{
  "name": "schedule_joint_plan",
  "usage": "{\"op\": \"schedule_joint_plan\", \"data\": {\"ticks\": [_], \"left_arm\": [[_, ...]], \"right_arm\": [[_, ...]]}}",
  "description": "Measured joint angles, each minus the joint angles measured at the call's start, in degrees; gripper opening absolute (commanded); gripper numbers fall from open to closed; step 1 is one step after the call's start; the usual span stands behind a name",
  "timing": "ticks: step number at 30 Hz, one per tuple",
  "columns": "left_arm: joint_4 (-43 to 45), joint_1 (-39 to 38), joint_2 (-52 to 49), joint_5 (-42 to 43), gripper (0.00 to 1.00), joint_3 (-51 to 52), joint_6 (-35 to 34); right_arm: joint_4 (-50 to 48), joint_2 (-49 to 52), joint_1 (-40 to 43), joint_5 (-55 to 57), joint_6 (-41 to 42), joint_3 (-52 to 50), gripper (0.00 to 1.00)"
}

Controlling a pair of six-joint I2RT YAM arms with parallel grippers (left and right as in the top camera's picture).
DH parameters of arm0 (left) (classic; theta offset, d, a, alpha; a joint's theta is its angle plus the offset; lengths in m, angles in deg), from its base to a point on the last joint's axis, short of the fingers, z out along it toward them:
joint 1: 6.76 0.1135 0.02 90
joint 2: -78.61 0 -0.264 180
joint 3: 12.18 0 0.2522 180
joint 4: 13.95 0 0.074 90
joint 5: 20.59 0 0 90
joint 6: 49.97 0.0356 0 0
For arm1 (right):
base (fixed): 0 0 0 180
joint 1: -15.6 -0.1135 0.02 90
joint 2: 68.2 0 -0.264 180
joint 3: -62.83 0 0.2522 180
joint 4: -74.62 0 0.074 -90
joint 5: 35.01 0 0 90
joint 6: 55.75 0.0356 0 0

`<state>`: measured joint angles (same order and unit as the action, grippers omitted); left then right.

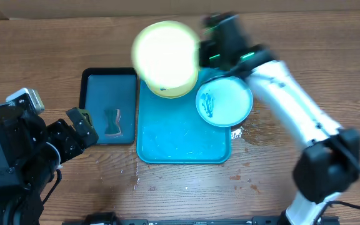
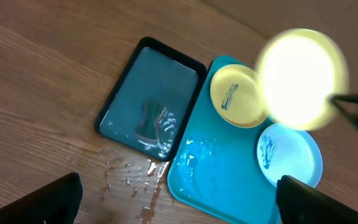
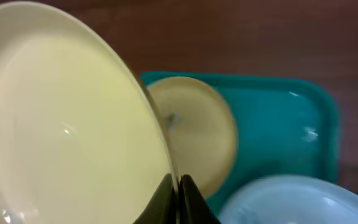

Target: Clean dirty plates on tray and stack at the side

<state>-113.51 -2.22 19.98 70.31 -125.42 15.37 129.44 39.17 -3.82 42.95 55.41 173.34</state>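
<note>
Wooden table (image 1: 42, 44), glare-washed yellow plate (image 1: 165, 56)

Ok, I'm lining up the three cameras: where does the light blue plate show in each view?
Overhead: the light blue plate sits right of centre, on the right edge of the turquoise tray.
Left wrist: the plate is lower right.
Right wrist: bottom right corner, blurred.
Shared landmark: the turquoise tray.

Top-down plus wrist views; common tray (image 1: 180, 147).
</note>
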Motion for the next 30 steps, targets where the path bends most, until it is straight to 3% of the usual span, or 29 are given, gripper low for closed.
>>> {"op": "schedule_joint_plan", "data": {"ticks": [4, 8, 12, 16, 22, 30], "left_arm": [[0.0, 0.0, 0.0, 0.0, 1.00, 0.0, 0.0], [0.0, 0.0, 0.0, 0.0, 1.00, 0.0, 0.0], [0.0, 0.0, 0.0, 0.0, 1.00, 0.0, 0.0], [0.0, 0.0, 0.0, 0.0, 1.00, 0.0, 0.0], [0.0, 0.0, 0.0, 0.0, 1.00, 0.0, 0.0], [0.0, 0.0, 0.0, 0.0, 1.00, 0.0, 0.0]], "right_arm": [[10.7, -4.2, 14.0, -4.2, 2.1, 0.0, 0.04], [22.8, -6.2, 28.8, -0.4, 3.2, 0.0, 0.04], [24.7, -5.3, 37.6, 4.3, 3.5, -4.0, 0.04], [20.2, -4.3, 42.6, 7.0, 3.7, -13.3, 0.04], [13.8, -3.7, 43.5, 8.4, 3.7, -25.9, 0.04], [10.8, -3.7, 31.6, 11.7, 5.2, -33.1, 0.04]]}}
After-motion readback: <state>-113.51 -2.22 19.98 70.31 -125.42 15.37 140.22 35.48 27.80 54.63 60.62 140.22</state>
